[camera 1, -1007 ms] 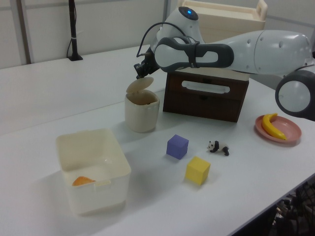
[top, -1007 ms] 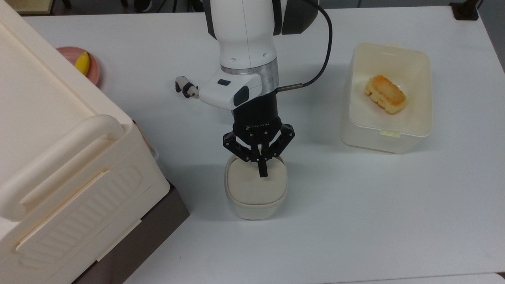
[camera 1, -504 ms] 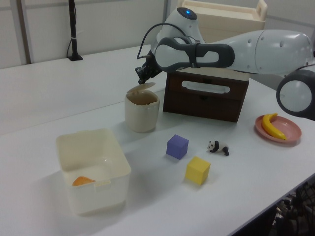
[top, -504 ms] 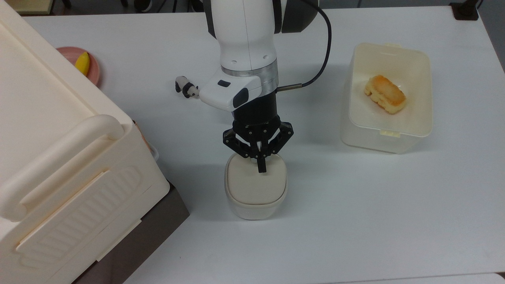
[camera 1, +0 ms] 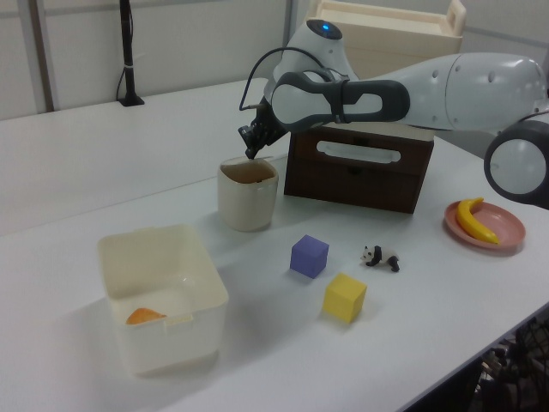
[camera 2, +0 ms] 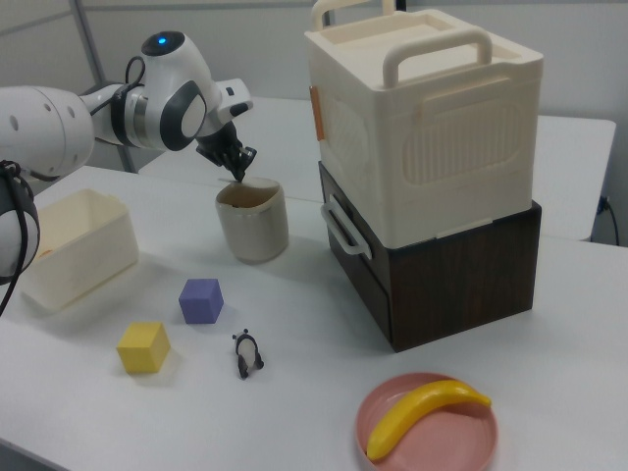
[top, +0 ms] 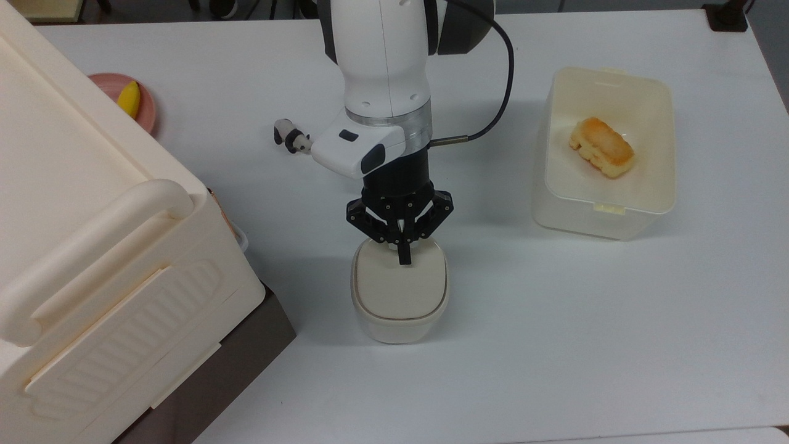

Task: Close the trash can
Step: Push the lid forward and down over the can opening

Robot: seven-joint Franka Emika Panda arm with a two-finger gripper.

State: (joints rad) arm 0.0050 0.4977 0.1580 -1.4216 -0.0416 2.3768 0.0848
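The arm reaches forward and down, wrist bent, its end effector (top: 404,254) pointing downward, fingers pressed together.

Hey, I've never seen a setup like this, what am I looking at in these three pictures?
It is a white robot arm ending in a black two-finger gripper, filmed from above and from two different sides of a white table. The gripper's shut fingers press down on the lid of a small cream trash can, which is still partly open; nothing is held. Around it: a tub with bread, a big cream box on a brown drawer unit, a banana on a pink plate, a purple cube, a yellow cube and a toy panda.
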